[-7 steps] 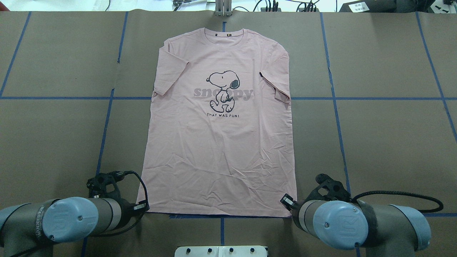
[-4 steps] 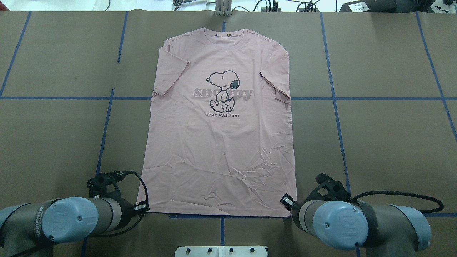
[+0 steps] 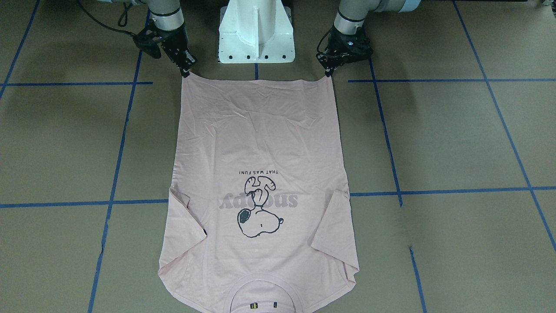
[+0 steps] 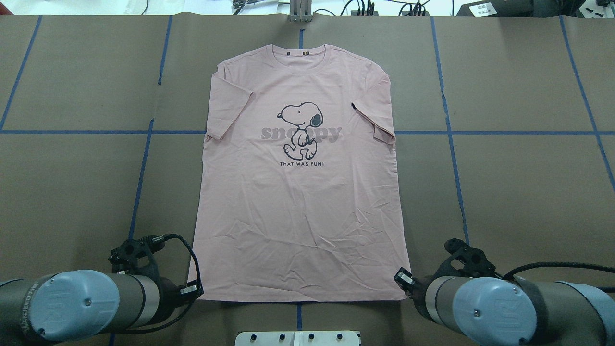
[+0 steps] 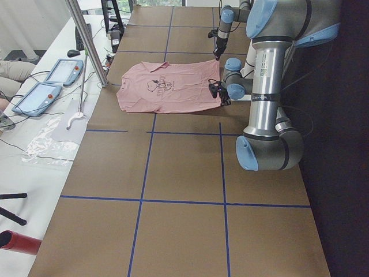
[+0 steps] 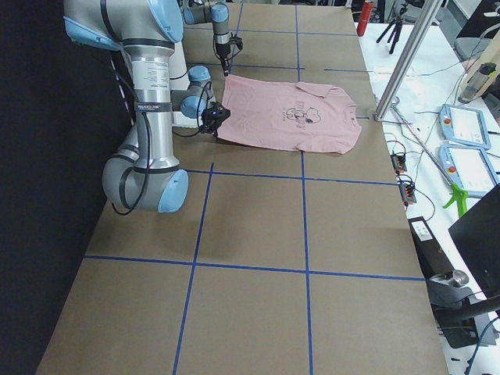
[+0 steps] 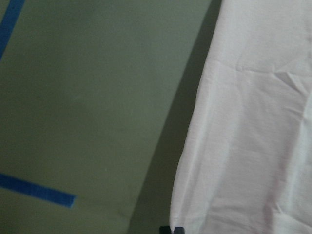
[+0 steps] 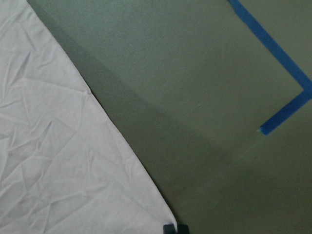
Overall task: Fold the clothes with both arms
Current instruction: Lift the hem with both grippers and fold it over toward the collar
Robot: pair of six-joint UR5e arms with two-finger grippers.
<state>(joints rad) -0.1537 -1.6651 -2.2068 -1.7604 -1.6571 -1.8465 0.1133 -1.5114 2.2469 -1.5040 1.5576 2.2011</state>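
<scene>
The pale pink T-shirt (image 4: 298, 211) lies spread on the brown table with its Snoopy print (image 4: 300, 130) up, collar far from me and lifted hem nearest the robot base. Both sleeves are folded in over the body. In the front-facing view my left gripper (image 3: 329, 74) pinches the hem corner on that view's right. My right gripper (image 3: 186, 73) pinches the opposite hem corner. Each wrist view shows joined fingertips (image 7: 172, 229) (image 8: 174, 228) at the bottom edge, right on a corner of the cloth. From overhead the wrists partly hide both grippers.
The white pedestal base (image 3: 256, 34) stands just behind the hem, between the two arms. Blue tape lines (image 4: 139, 178) cross the brown table cover. A metal pole (image 5: 86, 40) and teach pendants (image 5: 40, 92) stand beyond the collar end.
Both arms have drawn back toward the base, and the whole shirt has slid with them toward the robot. The right hem corner has also moved a little outward.
</scene>
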